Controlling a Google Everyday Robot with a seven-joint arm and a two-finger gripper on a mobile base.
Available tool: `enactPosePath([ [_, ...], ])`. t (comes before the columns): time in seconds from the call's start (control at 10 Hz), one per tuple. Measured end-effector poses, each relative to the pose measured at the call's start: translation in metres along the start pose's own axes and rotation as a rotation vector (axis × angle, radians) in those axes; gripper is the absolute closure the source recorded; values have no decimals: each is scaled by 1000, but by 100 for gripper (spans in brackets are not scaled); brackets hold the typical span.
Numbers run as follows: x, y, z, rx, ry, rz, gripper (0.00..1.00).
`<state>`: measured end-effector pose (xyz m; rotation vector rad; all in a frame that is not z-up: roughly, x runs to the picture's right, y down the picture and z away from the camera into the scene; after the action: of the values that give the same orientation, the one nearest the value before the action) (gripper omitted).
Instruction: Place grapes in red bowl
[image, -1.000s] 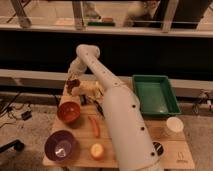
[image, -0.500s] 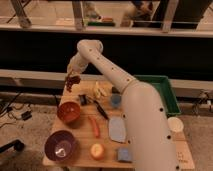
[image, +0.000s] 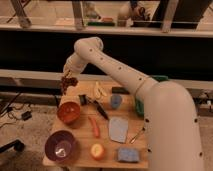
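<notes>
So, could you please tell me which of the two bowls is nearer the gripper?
The red bowl: it sits just below the gripper holding the grapes, while the purple bowl lies further toward the table's front edge.

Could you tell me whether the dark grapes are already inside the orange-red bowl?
No, the dark grapes hang from the gripper above the orange-red bowl.
</notes>
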<state>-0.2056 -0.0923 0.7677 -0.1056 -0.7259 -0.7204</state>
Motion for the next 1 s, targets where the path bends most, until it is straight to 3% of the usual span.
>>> enactPosePath([
  [0.5, -50, 7, -40, 14, -9, -27, 100],
  [0.8, -80, 14, -47, 2, -34, -50, 100],
  [1.0, -84, 18, -43, -7, -51, -49, 100],
])
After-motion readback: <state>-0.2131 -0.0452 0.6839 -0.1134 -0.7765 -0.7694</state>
